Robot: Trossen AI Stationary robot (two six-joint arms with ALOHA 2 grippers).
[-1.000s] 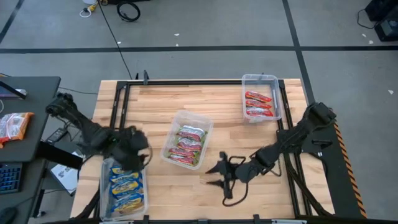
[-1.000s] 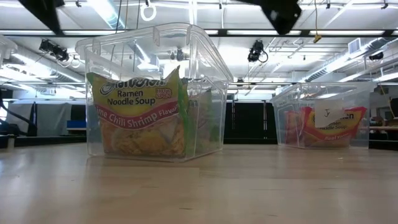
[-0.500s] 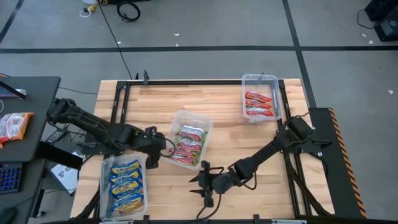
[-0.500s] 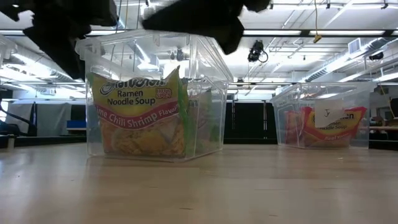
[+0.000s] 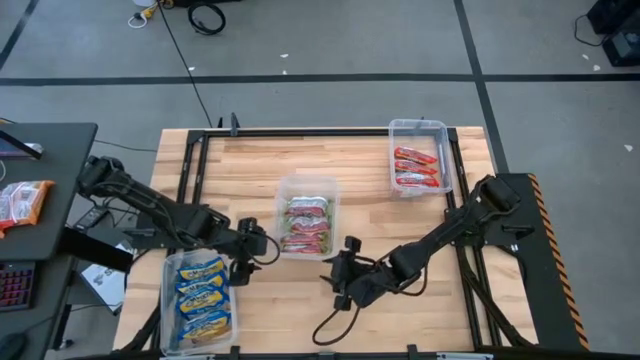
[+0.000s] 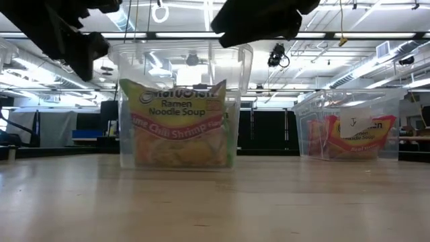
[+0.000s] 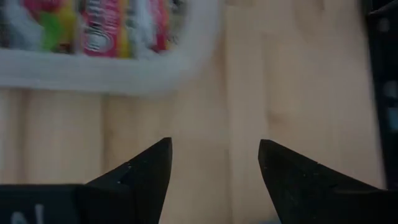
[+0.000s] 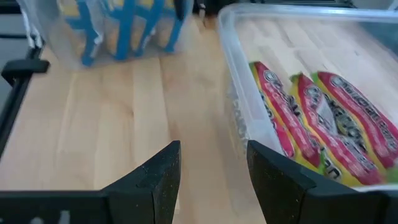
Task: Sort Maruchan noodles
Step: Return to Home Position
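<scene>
Your left gripper has its fingers spread and holds nothing; only the bare wood of the table shows between them. It hangs low, just beside the near left corner of the middle tub, between that tub and the left-hand tub. Your right gripper is likewise spread and empty, just beside the middle tub's near right corner.

The noodles all appear to be binned. The lime chili shrimp packets lie in the middle tub, the blue packets fill the left-hand tub at the near edge, and the red packets sit in the far tub on the right. I see no loose packet on the wood.

So I judge the sorting done and the retreat to home in hand. Both grippers flank the middle tub closely, so lift each one first, then draw the arms back to their own sides, so that you don't nudge a tub wall.
</scene>
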